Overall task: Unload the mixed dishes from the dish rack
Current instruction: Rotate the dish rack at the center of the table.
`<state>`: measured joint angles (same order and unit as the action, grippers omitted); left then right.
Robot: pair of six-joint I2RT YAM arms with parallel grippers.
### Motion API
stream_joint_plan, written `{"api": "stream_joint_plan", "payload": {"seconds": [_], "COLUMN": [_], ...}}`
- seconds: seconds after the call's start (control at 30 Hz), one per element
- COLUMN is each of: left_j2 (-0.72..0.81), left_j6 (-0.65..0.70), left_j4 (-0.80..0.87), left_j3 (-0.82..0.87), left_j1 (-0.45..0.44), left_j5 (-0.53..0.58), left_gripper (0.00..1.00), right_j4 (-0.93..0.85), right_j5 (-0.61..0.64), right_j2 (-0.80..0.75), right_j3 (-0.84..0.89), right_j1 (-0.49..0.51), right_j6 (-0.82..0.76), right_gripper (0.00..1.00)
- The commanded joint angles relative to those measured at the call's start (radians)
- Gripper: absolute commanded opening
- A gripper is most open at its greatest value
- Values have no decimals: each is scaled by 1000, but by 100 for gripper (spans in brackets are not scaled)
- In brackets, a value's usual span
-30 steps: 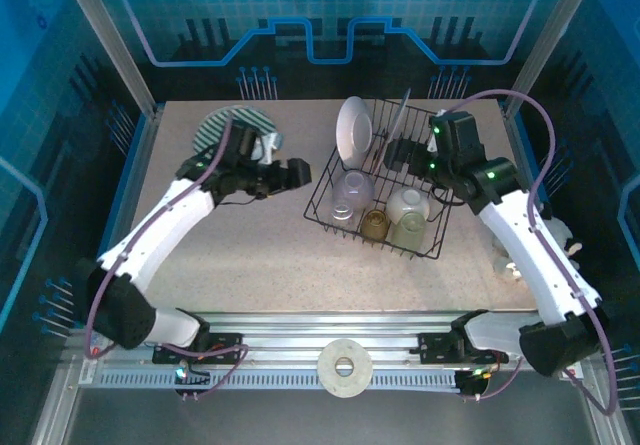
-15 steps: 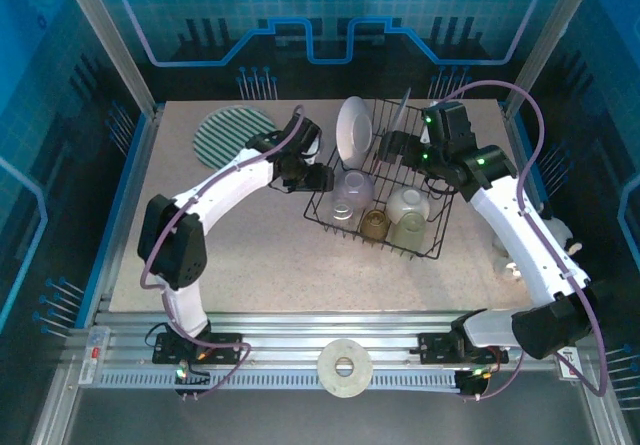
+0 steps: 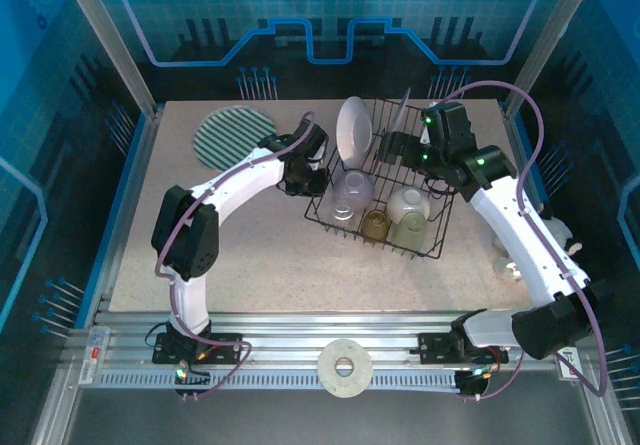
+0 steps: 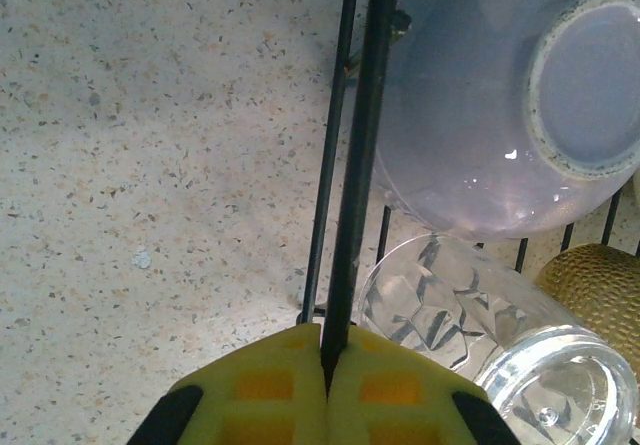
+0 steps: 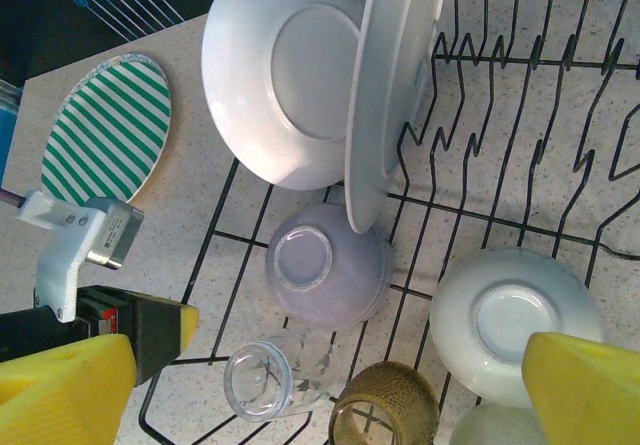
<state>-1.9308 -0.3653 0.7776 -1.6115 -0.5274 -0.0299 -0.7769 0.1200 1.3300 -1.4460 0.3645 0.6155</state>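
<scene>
The speckled beige desk (image 4: 150,165) carries a round plate striped green and white (image 5: 107,128). The black wire dish rack (image 4: 361,145) holds plain white round plates (image 5: 290,75), a lilac ceramic cup (image 4: 500,95), a clear faceted glass (image 4: 450,305), a textured amber cup (image 5: 385,405) and a cream cup (image 5: 510,320). The left hand (image 4: 327,390) is yellow-padded.
</scene>
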Motion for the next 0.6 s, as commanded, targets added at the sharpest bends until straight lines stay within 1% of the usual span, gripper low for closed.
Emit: {"api": "stream_joint_plan", "payload": {"seconds": [0.0,0.13,0.3,0.47,0.57], "left_j2": [26,90,195,279,315], "left_j6": [-115,-216,-326,-373,-396], "left_j4": [27,-20,-82,-113,-132], "left_j3": [64,175,308,394,435], "left_j1": [7,10,9,-1,-21], "left_j5": [41,39,34,23,12], "left_gripper": [0,0,0,0,0], "right_j4": [-5,-18,-29,-34,-33], "right_j5": [13,56,79,87,93], "right_j2": [16,50,105,170,214], "right_j3": [-17,-48,-100,-162,-203], "right_j1": [-6,-7,-1,11,23], "right_j6": [-27,-49,-72,-89,-92], "right_gripper": [100,100,100,100,100]}}
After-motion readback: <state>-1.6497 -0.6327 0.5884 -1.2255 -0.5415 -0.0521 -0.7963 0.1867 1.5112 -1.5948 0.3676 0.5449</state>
